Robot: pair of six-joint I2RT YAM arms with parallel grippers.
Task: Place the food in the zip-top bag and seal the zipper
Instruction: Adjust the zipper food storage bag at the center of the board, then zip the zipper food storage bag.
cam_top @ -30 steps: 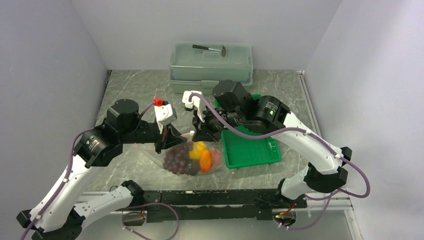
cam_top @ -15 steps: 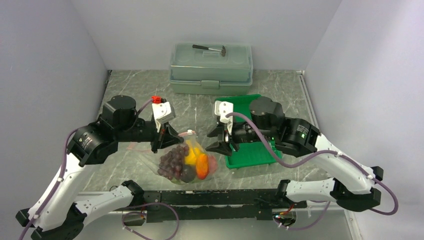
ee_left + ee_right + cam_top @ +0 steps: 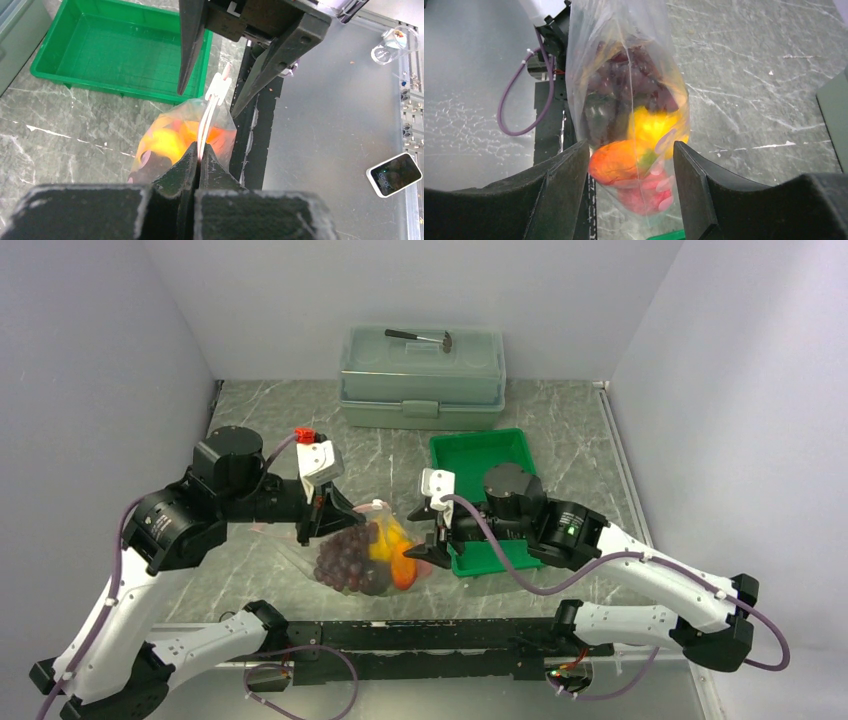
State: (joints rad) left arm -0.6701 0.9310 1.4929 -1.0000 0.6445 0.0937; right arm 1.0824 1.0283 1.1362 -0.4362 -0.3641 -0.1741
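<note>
Hanging from the left gripper (image 3: 322, 523) in the top view, the zip-top bag (image 3: 362, 558) droops just below and in front of its fingertips. Its bulging lower part, full of food (image 3: 385, 552), hangs clear of the table. The left arm is bent at the elbow and reaches inward and down. The right gripper (image 3: 424, 552) comes at the bag from the opposite side, its arm stretched low across the table from the right. A green tray (image 3: 480, 452) lies just behind that gripper.

From the left wrist, the two black fingers (image 3: 187, 162) are pressed together on the bag's white zipper strip (image 3: 216, 90), which runs away from them toward the other claw. The right gripper's jaws stand wide apart, one tip on each side of the strip's far end, not touching it.

From the right wrist, the jaws are spread wide with the bag's lower part between them. An orange fruit (image 3: 616, 162) lies close to one finger (image 3: 561, 185), and a yellow piece (image 3: 651, 125) and dark grapes (image 3: 624, 85) sit farther out. Whether either finger touches the plastic cannot be told.
</note>
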